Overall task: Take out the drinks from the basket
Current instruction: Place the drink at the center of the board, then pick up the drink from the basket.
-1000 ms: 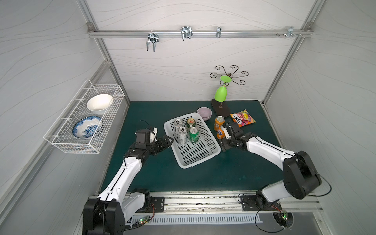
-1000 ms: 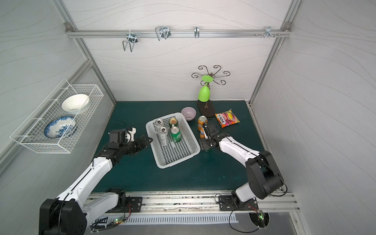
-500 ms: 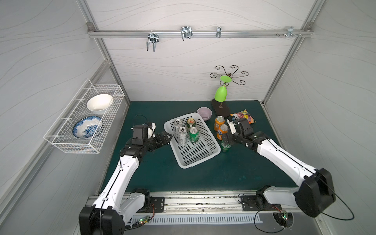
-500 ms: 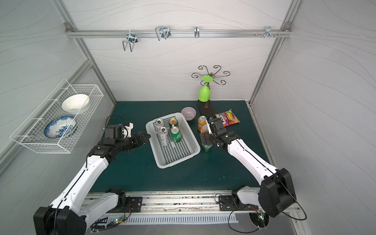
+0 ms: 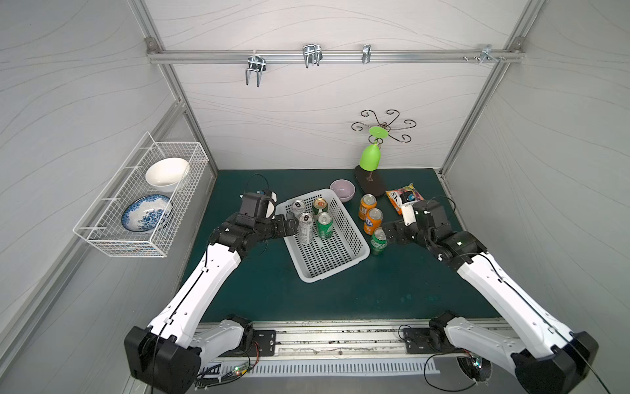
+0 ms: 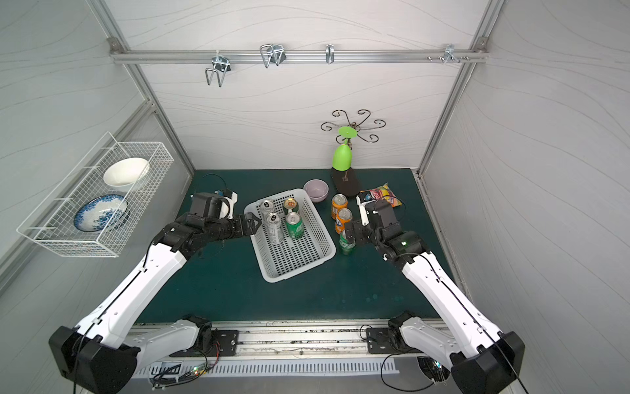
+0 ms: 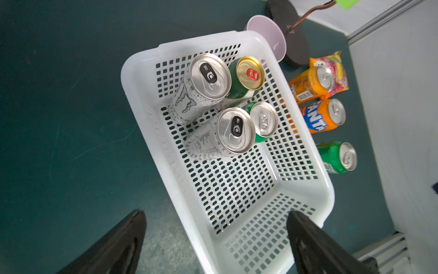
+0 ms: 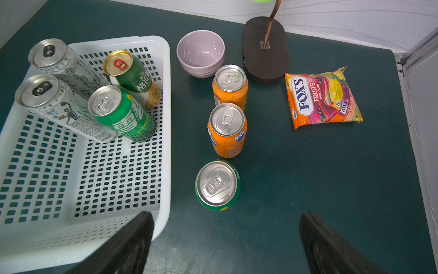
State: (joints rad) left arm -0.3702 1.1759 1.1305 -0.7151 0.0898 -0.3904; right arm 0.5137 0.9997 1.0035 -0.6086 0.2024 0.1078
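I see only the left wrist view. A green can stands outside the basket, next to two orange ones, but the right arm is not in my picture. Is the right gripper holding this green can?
Observer: No. The right gripper is open, and the green can stands free on the mat, just beyond it.
Operator: The colourful bag is half hidden for me. Does it touch the orange cans?
Observer: No. The candy bag lies flat, apart from both orange cans.
Operator: Is anything on the wall at my left arm's side?
Observer: A white wire rack hangs there, holding a white bowl and a blue-patterned dish.
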